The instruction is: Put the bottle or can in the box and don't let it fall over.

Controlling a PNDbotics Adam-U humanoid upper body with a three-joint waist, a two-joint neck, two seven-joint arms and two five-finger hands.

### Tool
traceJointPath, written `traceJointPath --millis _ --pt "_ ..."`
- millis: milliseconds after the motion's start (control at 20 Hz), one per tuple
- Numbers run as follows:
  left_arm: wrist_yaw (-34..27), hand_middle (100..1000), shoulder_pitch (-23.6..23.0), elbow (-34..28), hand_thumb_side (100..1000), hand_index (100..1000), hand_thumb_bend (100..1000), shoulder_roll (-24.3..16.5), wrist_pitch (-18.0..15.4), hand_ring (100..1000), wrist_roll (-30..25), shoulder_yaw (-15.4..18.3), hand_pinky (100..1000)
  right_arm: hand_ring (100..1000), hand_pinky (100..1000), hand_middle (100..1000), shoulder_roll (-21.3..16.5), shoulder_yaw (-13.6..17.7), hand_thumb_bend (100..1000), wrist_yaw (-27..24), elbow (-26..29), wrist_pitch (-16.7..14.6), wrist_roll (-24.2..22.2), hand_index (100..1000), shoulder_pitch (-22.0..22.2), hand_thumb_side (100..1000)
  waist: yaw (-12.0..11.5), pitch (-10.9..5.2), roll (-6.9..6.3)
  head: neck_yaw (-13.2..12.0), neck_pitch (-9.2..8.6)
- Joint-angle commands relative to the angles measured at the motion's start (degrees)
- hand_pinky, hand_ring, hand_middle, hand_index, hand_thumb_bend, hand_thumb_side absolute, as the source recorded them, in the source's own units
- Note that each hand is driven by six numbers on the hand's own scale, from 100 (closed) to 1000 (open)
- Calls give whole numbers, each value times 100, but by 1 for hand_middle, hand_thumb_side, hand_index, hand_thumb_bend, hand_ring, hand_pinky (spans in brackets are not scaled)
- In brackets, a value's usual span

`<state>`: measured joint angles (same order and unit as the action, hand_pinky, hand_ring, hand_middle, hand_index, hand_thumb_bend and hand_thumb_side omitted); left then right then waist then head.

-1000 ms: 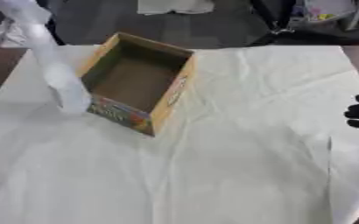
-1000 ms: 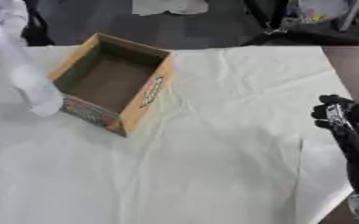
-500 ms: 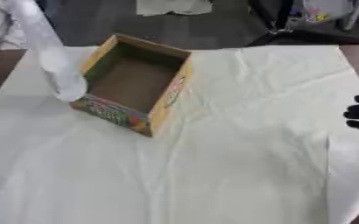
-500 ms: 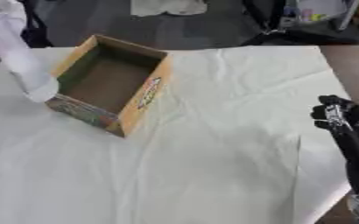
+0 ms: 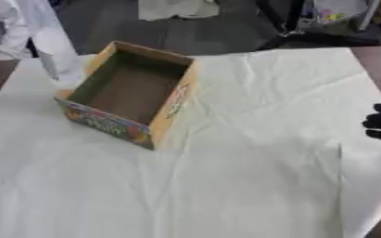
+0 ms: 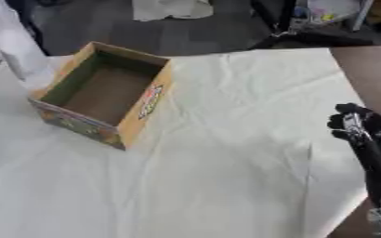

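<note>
— What sits closest to the robot?

— A white cloth (image 5: 226, 176) covers the table, creased, with a fold running down its right part. At the right edge the robot's right hand (image 6: 358, 128) is held above the cloth, black, fingers pointing left. Those fingers are loosely curled; in the left eye view they show only as a dark cluster.

— And the left hand?

— It shows in neither view.

— Where is the box?

— The cardboard box (image 5: 133, 93) stands on the cloth left of centre, turned at an angle, its open top facing up. Its near wall carries a colourful print, and the right wall has a small printed mark. Inside, only the brown floor shows.

— The bottle or can?

— I cannot pick one out with certainty. Just beyond the box's left far corner a person's white sleeve (image 5: 51, 44) reaches down to the cloth, blurred, close beside the box wall. If anything is held there, it is not distinguishable from the sleeve.

— Farther back?

— Dark floor, a pale cloth heap (image 5: 177, 8), and black stand legs (image 5: 295, 32) at upper right.
</note>
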<state>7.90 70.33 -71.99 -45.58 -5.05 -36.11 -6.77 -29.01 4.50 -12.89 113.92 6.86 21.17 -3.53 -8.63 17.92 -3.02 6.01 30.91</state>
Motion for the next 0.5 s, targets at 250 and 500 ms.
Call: traceJointPath --millis 250,500 --pt "78 262 242 25 161 324 100 49 -39 227 232 28 565 705 743 611 -146 11 100 56 67 0 -24 734 -100 706 76 -11 -34 -45 -138" --pt "130 261 270 67 169 323 100 166 -51 226 337 -38 563 705 743 611 -137 -4 100 67 67 8 -41 734 -141 709 128 41 -49 -56 -146"
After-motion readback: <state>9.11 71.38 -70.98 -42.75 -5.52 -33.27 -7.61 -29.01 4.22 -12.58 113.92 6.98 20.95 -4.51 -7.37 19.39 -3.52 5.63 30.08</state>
